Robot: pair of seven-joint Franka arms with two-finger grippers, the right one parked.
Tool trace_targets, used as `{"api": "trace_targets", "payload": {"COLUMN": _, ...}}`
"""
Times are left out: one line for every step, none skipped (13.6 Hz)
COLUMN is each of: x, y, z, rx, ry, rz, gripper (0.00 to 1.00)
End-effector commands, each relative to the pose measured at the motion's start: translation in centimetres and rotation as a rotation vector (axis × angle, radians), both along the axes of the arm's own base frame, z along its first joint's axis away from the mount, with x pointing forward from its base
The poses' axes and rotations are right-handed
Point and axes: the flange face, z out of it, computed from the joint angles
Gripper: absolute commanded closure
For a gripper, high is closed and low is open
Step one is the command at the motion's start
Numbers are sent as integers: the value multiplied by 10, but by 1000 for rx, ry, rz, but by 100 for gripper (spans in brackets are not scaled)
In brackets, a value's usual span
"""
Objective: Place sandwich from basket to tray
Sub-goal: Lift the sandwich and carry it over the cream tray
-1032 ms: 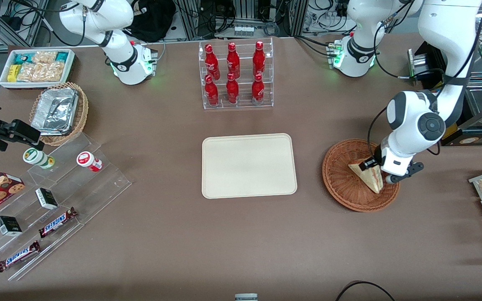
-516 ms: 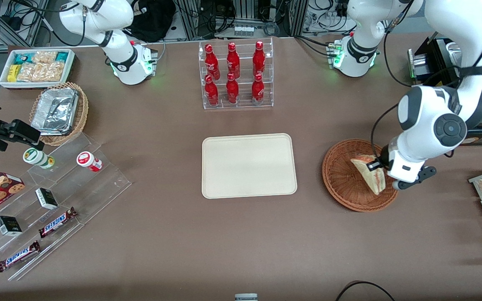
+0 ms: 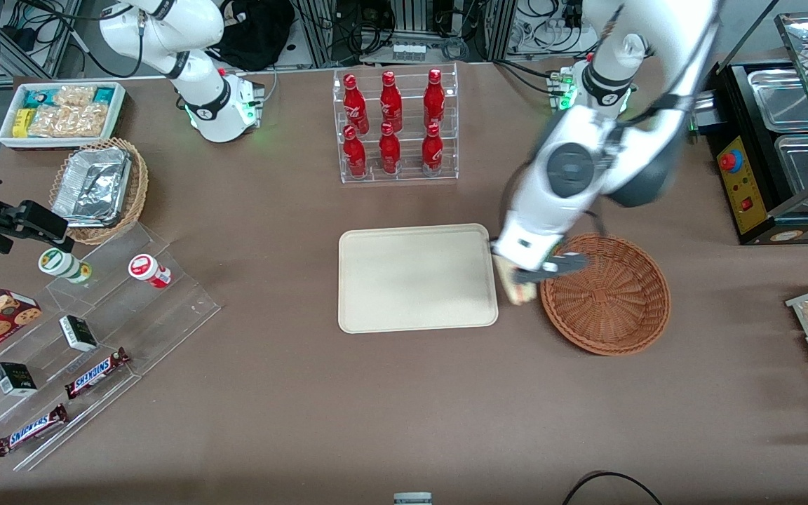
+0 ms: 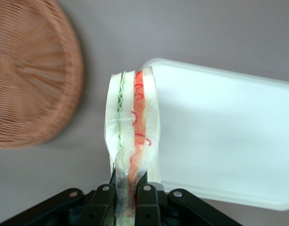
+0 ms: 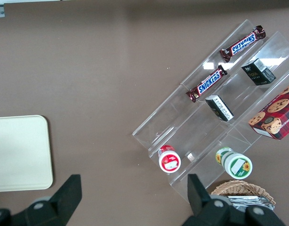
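My left gripper (image 3: 520,277) is shut on the sandwich (image 3: 516,287), a pale wedge in clear wrap with green and red-orange layers, and holds it in the air between the basket (image 3: 607,294) and the tray (image 3: 414,277), just past the tray's edge. In the left wrist view the sandwich (image 4: 132,122) stands up from between the two fingers of the gripper (image 4: 127,195), with the tray's rim (image 4: 220,141) on one side and the basket (image 4: 34,70) on the other. The round reddish-brown wicker basket holds nothing. The cream tray is bare; it also shows in the right wrist view (image 5: 20,153).
A clear rack of red bottles (image 3: 393,126) stands farther from the front camera than the tray. Toward the parked arm's end are a clear stepped stand (image 3: 88,330) with snack bars and jars, a lighter wicker basket with foil trays (image 3: 99,186) and a white bin of packets (image 3: 60,112).
My left gripper has lifted the sandwich out of the basket and carried it toward the tray. The basket now holds nothing.
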Motion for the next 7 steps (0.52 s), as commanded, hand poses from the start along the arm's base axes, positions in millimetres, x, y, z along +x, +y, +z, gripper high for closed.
{"api": "trace_targets", "payload": {"x": -4, "y": -65, "z": -38, "rx": -9, "ry": 8, "rz": -63, "gripper": 89}}
{"api": "trace_targets", "payload": {"x": -13, "y": -85, "z": -54, "rx": -17, "ry": 4, "rz": -96, "gripper": 89}}
{"api": "trace_targets", "payload": {"x": -21, "y": -102, "z": -71, "rx": -16, "ry": -16, "rz": -132, "gripper": 89}}
{"api": "trace_targets", "payload": {"x": -25, "y": -110, "z": -87, "rx": -6, "ry": -35, "rz": -159, "gripper": 89}}
{"api": "trace_targets", "payload": {"x": -32, "y": -120, "z": -102, "rx": -3, "ry": -43, "rz": -184, "gripper": 89}}
{"api": "trace_targets", "payload": {"x": -42, "y": -129, "z": -115, "rx": 1, "ry": -35, "rz": -202, "gripper": 89}}
{"api": "trace_targets", "payload": {"x": -45, "y": -132, "z": -125, "rx": -1, "ry": -33, "rz": -207, "gripper": 89}}
